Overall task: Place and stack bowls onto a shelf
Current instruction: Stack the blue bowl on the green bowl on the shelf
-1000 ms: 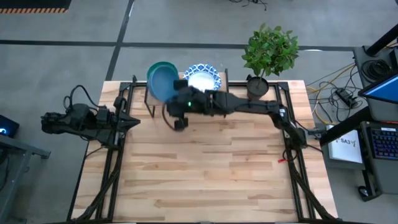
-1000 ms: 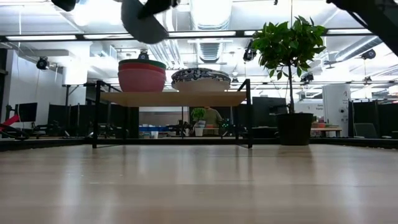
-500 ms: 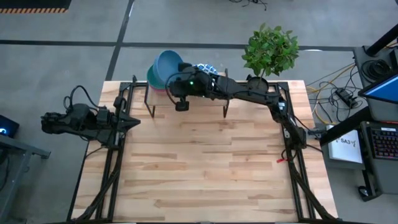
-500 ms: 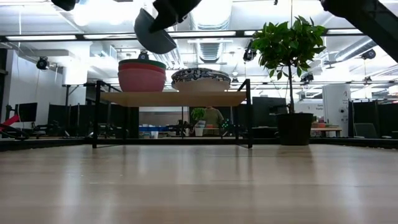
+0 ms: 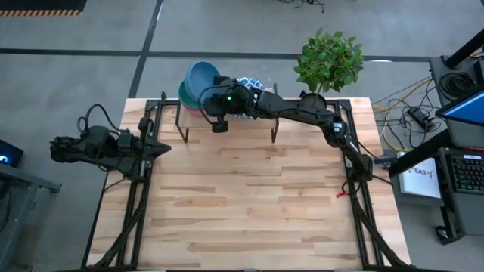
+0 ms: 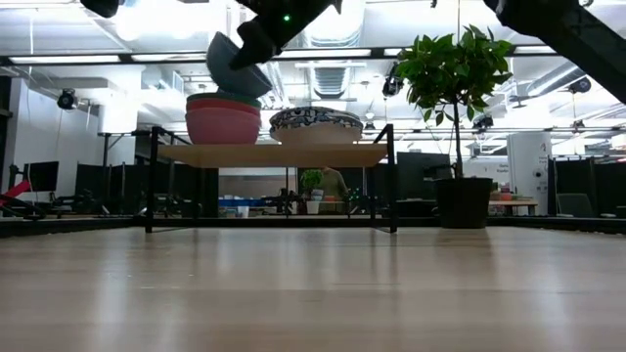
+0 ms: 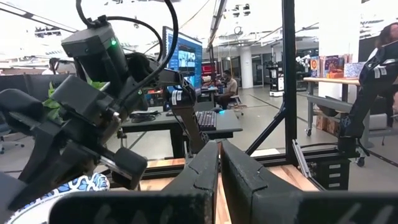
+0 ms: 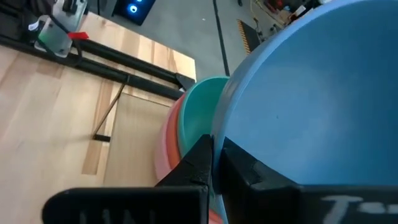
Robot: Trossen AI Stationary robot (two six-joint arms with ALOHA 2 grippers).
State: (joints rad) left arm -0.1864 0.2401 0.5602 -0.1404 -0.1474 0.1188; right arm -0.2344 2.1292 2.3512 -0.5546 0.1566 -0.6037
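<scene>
Lowered, tilted blue bowl (image 5: 201, 78) in right hand (image 5: 220, 97) nears stack (image 6: 223, 119).

blue bowl (image 8: 311, 106): smooth, matt plastic
shelf (image 6: 274, 154): light wood board, black metal legs
table (image 5: 249, 196): pale plank wood

The light-wood plank surface (image 5: 249, 196) stands on a grey concrete floor (image 5: 91, 30) crossed by dark lines. A leafy green plant (image 5: 329, 60) in a black pot (image 6: 463, 203) sits at the far edge. Cables (image 5: 412, 113) trail over the floor to one side, near a keyboard (image 5: 467, 177). Beyond, the open workshop has bright ceiling strip lights (image 6: 323, 54), exposed ducts, desks with lit monitors (image 7: 183, 59), and a seated person (image 7: 230, 87) at a desk.
</scene>
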